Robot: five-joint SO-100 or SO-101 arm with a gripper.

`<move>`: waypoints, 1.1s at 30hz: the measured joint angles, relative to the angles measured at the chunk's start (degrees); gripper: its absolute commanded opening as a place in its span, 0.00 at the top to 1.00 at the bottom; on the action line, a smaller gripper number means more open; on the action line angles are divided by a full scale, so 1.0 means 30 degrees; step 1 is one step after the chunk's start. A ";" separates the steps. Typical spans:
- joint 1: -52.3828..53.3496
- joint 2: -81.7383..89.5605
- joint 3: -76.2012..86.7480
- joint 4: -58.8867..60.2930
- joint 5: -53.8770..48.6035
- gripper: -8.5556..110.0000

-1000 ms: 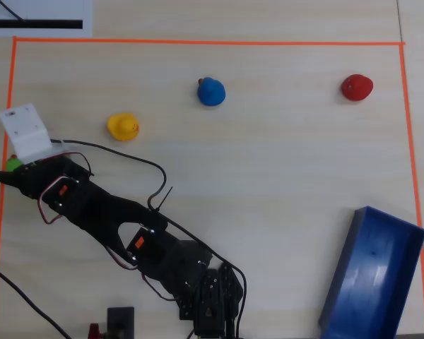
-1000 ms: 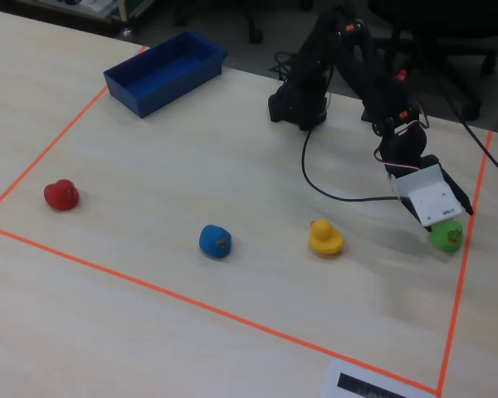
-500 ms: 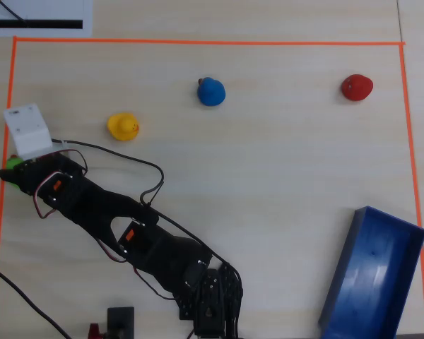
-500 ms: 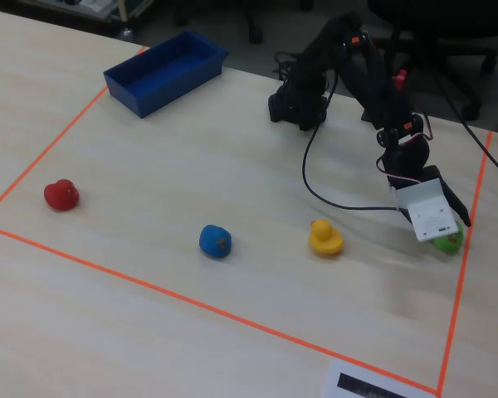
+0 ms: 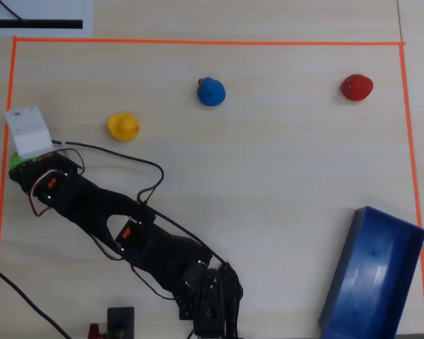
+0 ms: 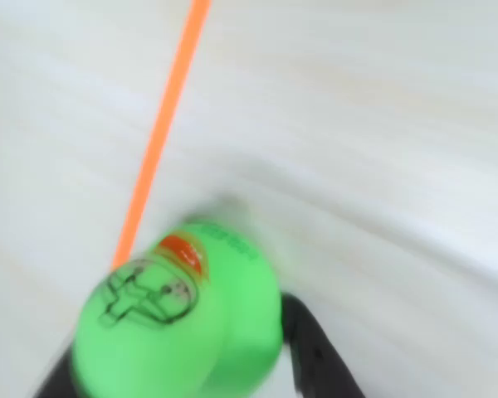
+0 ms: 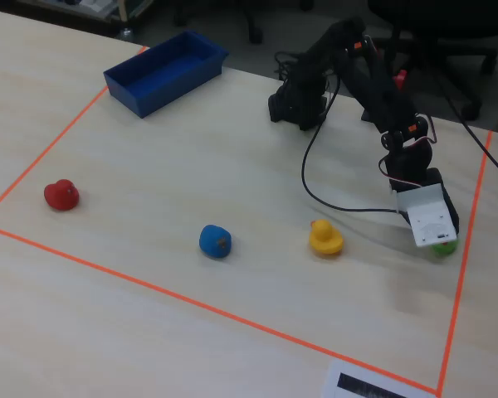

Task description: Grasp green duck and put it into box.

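Note:
The green duck (image 6: pixel 183 323) fills the lower left of the blurred wrist view, wedged between two black fingers (image 6: pixel 311 344) that touch its sides. My gripper (image 6: pixel 178 340) is shut on it. In the overhead view only a green sliver of the duck (image 5: pixel 15 159) shows at the far left, under the white wrist block (image 5: pixel 28 131). In the fixed view the duck (image 7: pixel 444 245) peeks out below that block (image 7: pixel 430 215), close to the table. The blue box (image 5: pixel 339 272) stands at the lower right of the overhead view and at the top left of the fixed view (image 7: pixel 162 93).
A yellow duck (image 5: pixel 123 126) sits close to the right of the gripper in the overhead view. A blue duck (image 5: pixel 211 91) and a red duck (image 5: pixel 356 87) lie farther right. Orange tape (image 5: pixel 198 42) frames the work area; its left strip (image 6: pixel 162 133) runs beside the green duck.

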 measured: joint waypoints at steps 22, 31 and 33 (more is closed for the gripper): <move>0.1611 0.1494 0.0381 0.2109 -0.0146 0.93; 0.5566 0.7588 -0.0117 0.5566 0.1201 0.93; 0.6650 0.8672 -0.1084 0.7236 0.1523 0.93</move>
